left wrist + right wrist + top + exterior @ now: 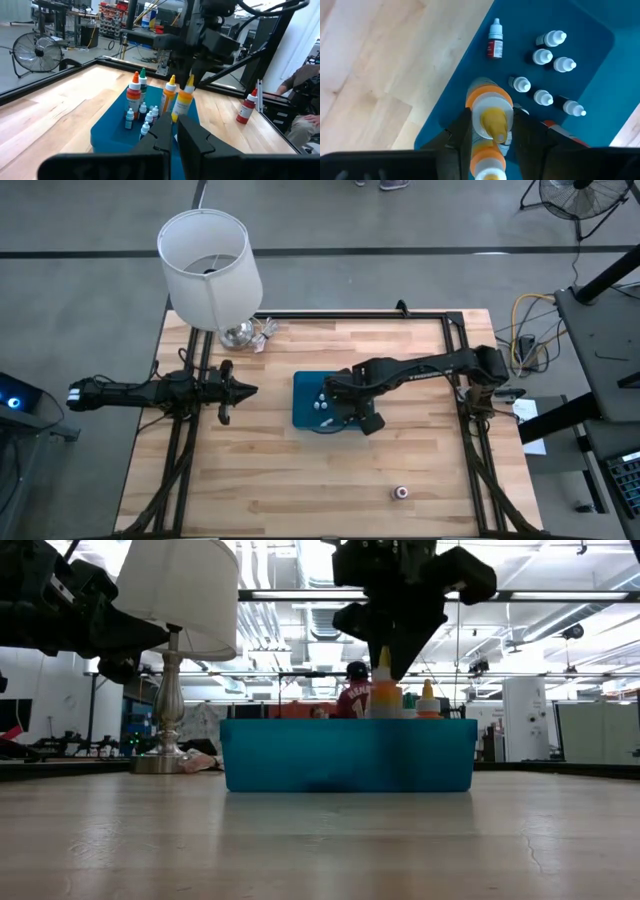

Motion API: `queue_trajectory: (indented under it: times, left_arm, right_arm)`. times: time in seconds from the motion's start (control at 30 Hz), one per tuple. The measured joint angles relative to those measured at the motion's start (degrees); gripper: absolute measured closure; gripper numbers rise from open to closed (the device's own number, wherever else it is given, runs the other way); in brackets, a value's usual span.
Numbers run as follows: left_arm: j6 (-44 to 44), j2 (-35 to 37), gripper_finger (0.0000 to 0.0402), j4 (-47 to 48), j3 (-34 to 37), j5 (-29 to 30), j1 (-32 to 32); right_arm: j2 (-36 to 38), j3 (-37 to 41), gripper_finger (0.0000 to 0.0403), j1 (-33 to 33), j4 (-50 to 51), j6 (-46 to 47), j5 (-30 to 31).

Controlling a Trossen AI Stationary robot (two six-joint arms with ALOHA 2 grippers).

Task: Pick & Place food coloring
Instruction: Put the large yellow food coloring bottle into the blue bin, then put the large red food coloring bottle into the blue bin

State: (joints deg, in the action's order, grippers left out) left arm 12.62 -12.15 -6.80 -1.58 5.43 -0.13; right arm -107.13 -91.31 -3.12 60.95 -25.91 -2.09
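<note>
We see a blue plastic tray (302, 402) in the middle of the striped wooden table (300, 480). The right gripper (492, 131) hangs over the tray, and its two dark fingers squeeze a tall bottle (489, 110) with a yellow pointed tip and an orange label. The bottle stands up inside the tray.

The right wrist view shows us little white-capped bottles (542, 97) standing in the tray, and one (494, 39) lying flat. The high view cannot show them this well.

One red-topped bottle (245, 107) stands alone on the wood, well away from the tray.

The left gripper (173, 134) waits to the left of the tray, fingers pressed together on nothing. A white round lamp (208, 265) with a shiny metal foot stands behind the tray.
</note>
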Motion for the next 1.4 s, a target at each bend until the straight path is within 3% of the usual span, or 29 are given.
queue_trajectory:
  times: [0.83, 1.1, 1.4]
  left_arm:
    - [0.0, 0.0, 0.0400, 0.1, 0.0, 0.0, 0.0]
    - [0.0, 0.0, 0.0400, 0.1, 0.0, 0.0, 0.0]
    - [0.0, 0.0, 0.0400, 0.1, 0.0, 0.0, 0.0]
  right_arm:
    - [-4.0, 0.1, 0.0302, 0.0, -3.0, 0.4, 0.8]
    - [-4.0, 0.1, 0.0210, 0.0, -3.0, 0.4, 0.8]
    - [-3.9, -0.2, 0.0186, 0.0, -2.8, 0.4, 0.7]
